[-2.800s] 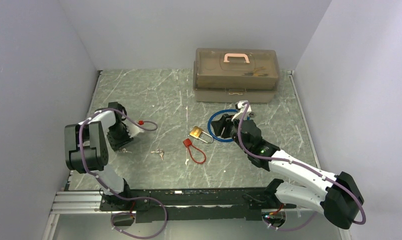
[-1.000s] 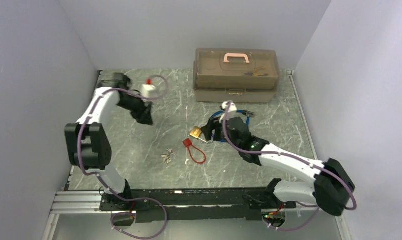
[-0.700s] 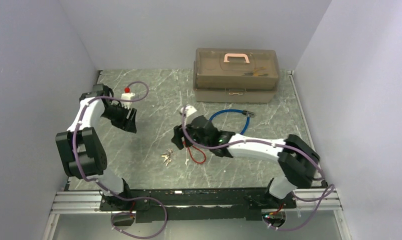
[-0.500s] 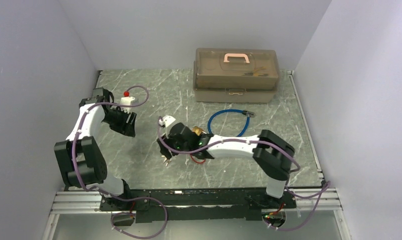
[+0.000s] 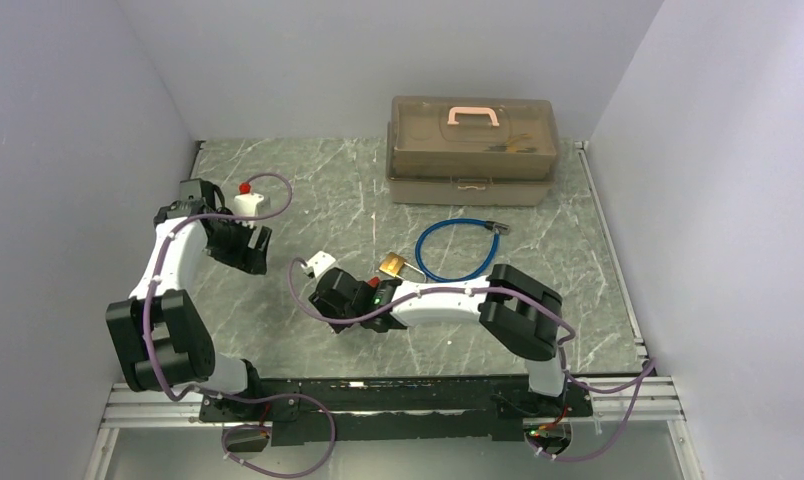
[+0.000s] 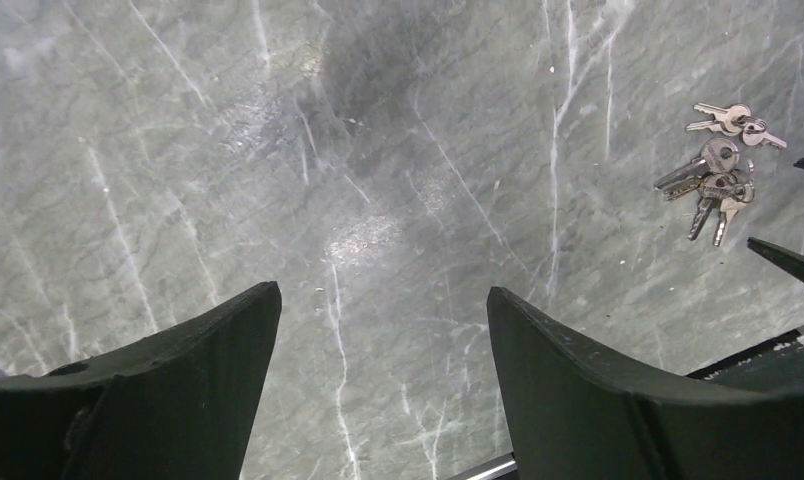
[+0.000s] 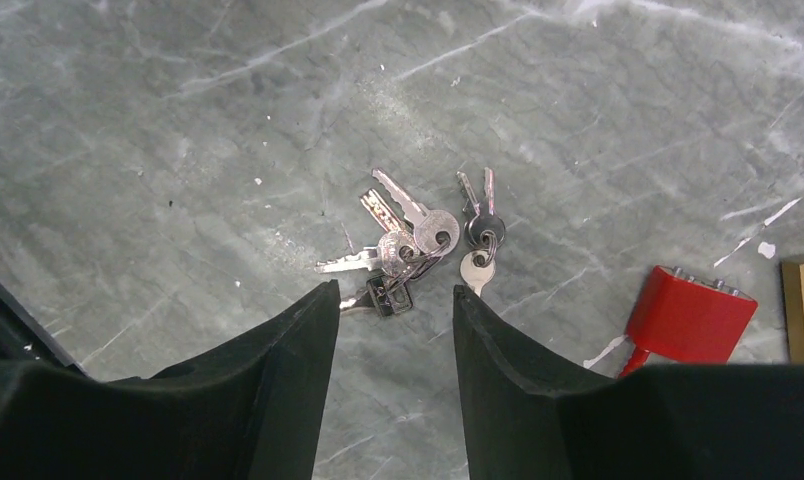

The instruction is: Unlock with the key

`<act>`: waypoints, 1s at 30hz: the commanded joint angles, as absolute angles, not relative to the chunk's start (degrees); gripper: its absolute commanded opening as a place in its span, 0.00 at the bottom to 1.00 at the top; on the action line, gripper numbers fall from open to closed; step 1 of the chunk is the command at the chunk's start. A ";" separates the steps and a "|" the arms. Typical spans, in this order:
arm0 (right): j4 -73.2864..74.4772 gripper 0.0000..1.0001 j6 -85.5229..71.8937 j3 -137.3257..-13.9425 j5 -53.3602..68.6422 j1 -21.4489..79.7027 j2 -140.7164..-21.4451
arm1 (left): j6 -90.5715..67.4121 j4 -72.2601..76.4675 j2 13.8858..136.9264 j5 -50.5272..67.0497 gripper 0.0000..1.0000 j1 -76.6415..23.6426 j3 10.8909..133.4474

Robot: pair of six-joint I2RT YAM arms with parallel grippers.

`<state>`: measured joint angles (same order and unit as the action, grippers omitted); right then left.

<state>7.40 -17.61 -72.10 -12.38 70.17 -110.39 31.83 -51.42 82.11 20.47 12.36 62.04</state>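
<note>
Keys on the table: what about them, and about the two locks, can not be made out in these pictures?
- keys: in the top view the right gripper hides them; which key fits is too small to tell in both wrist views.
- red lock: right wrist view, its lower part is behind the finger; top view, largely under the right arm.
- brass padlock: top view, keyhole too small to see.
</note>
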 commanded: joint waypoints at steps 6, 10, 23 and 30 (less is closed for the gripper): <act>6.13 0.43 -18.89 -73.59 -15.92 70.66 -112.68 | 31.54 -51.00 75.98 20.16 0.83 12.66 61.15; 5.55 0.39 -18.85 -74.06 -16.47 70.39 -113.82 | 31.73 -50.79 74.60 20.05 0.94 12.62 60.38; 1.27 0.28 -18.79 -72.19 -14.34 69.35 -112.63 | 32.43 -49.67 72.77 20.50 0.99 12.65 58.06; 0.40 0.32 -18.06 -72.60 -12.76 69.35 -112.75 | 32.51 -49.39 73.04 20.38 0.99 12.64 57.40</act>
<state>3.38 -18.76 -71.94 -13.80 69.52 -113.93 32.12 -50.33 74.08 19.99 12.38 57.58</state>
